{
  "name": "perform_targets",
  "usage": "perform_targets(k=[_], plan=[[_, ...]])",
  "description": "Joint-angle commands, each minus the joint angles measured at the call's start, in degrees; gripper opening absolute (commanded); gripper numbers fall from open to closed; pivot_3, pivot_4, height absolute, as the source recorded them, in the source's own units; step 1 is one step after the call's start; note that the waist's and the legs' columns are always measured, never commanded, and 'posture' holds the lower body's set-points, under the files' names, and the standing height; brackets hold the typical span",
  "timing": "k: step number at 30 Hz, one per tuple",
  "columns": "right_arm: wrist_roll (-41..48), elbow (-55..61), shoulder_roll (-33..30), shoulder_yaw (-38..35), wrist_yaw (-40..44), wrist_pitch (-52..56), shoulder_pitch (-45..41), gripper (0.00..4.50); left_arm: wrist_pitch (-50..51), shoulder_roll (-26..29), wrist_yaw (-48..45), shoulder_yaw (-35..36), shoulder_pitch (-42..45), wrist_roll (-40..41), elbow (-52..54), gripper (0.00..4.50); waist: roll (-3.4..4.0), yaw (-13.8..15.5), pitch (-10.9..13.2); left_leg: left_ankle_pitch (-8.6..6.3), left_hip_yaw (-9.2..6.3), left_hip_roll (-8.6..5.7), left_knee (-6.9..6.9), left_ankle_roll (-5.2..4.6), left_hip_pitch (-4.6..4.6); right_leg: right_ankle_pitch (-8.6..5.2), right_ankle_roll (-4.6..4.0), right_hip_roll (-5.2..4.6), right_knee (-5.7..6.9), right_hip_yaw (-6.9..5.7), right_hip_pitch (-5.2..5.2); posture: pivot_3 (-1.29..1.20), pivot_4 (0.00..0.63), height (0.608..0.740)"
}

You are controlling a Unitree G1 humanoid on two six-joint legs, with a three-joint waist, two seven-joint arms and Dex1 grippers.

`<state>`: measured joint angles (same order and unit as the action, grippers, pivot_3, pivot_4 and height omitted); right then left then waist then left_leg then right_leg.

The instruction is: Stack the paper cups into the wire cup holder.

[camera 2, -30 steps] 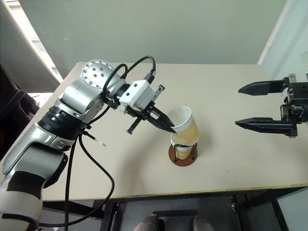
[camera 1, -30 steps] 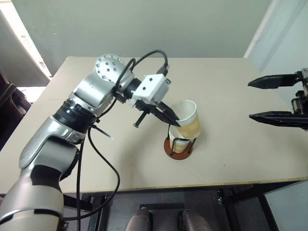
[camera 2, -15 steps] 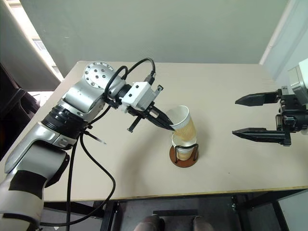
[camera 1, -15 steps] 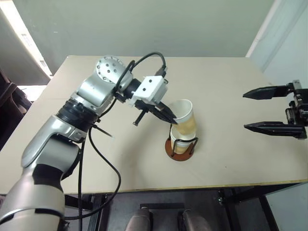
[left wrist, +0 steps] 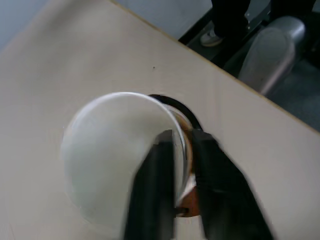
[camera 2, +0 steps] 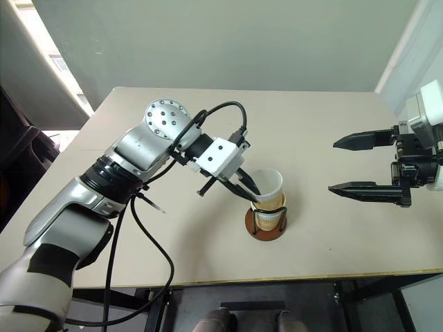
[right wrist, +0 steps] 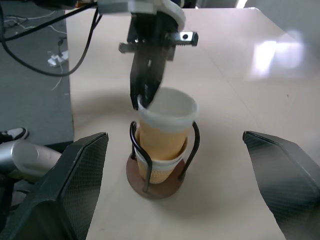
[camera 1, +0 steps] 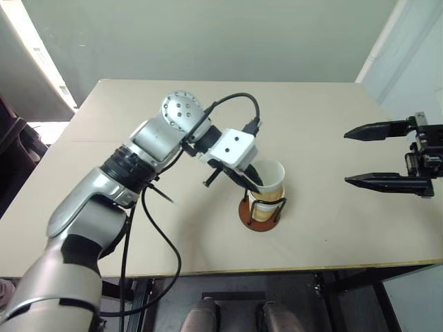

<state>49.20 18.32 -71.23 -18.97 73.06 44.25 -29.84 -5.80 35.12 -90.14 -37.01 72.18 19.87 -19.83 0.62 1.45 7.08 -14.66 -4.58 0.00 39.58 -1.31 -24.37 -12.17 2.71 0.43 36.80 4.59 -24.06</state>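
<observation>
- Even, soft indoor light; the table (camera 1: 332, 124) reads a flat pale beige with only faint shadows.
- A blown-out white strip of daylight runs down the upper left edge of both head views.
- In the left wrist view everything is blurred: the left gripper's fingers (left wrist: 152, 190) are dark smears at the bottom.
- In the right wrist view a bright glare patch (right wrist: 267, 52) sits on the tabletop at upper right.

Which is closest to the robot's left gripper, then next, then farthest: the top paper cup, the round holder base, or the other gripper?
1. Top paper cup: its rim sits between the left gripper's fingers.
2. Holder base: just below, under the cups.
3. Right gripper: far across the table.
</observation>
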Motion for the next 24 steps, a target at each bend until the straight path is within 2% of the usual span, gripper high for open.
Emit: perform_targets(k=[1, 5, 8, 11, 14, 19, 24], plan=[[0.0, 0.7, -0.7, 0.1, -0.2, -0.3, -1.1, 4.5, 1.1, -1.7, -0.2, 4.7, -0.1, -2.2, -0.2, 1.96, 0.0, 0.0, 0.0, 0.0, 0.0, 0.0, -0.01, 0.0, 0.0, 0.0, 0.0, 0.0, 0.0, 0.0, -0.01, 0.0, 0.15, 0.74], [-0.7, -0.4, 0.5, 3.3, 0.6, -1.4, -3.1, 4.5, 4.4, -6.0, 7.0, 10.3, 0.2, -3.5, -1.7, 3.32, 0.0, 0.1, 0.0, -0.01, 0.01, 0.0, 0.01, 0.0, -0.03, -0.01, 0.03, 0.0, -0.01, 0.0, 0.0, 0.0, 0.15, 0.74], [-4.4, -3.9, 3.9, 11.4, 3.6, -4.3, -8.3, 4.5, 7.4, -7.5, 18.2, 17.3, -0.3, -5.1, -2.9, 4.39, -0.02, -0.1, 0.0, -0.01, 0.06, 0.0, 0.03, -0.02, 0.0, 0.02, 0.07, 0.0, -0.01, 0.04, 0.01, 0.0, 0.15, 0.74], [-9.2, -7.9, 7.1, 17.8, 6.8, -7.2, -11.9, 4.5, 14.5, -2.7, 20.7, 23.1, -3.7, -3.6, -0.1, 4.47, 0.01, -1.2, 0.0, -0.01, 0.12, 0.03, 0.03, -0.01, 0.1, 0.04, 0.08, 0.06, 0.03, 0.09, 0.01, 0.0, 0.15, 0.74], [-12.7, -13.3, 9.8, 21.1, 9.2, -9.9, -13.6, 4.5, 22.1, 6.6, 19.3, 29.6, -13.7, -0.5, 7.2, 4.47, 0.12, -1.8, -0.1, 0.05, 0.16, 0.08, -0.22, 0.08, 0.28, 0.04, 0.06, 0.2, 0.02, 0.21, 0.0, 0.0, 0.15, 0.74], [-12.7, -25.8, 11.8, 18.8, 15.1, -11.9, -16.3, 4.5, 33.8, 21.2, 13.4, 45.0, -36.7, 10.4, 18.1, 4.47, 0.1, -2.2, -0.1, 0.54, 0.21, 0.17, -0.66, 0.92, 0.24, -0.15, -0.2, 0.28, 0.09, 0.28, -0.31, 0.0, 0.15, 0.74], [-16.2, -35.2, 11.5, 20.0, 19.1, -14.7, -21.9, 4.5, 38.4, 27.7, 12.4, 57.9, -50.7, 15.4, 22.3, 4.47, 0.08, -0.3, -0.1, 0.52, 0.1, 0.16, -0.62, 0.96, -0.09, -0.31, -0.46, 0.23, 0.14, 0.2, -0.61, 0.0, 0.15, 0.74]])
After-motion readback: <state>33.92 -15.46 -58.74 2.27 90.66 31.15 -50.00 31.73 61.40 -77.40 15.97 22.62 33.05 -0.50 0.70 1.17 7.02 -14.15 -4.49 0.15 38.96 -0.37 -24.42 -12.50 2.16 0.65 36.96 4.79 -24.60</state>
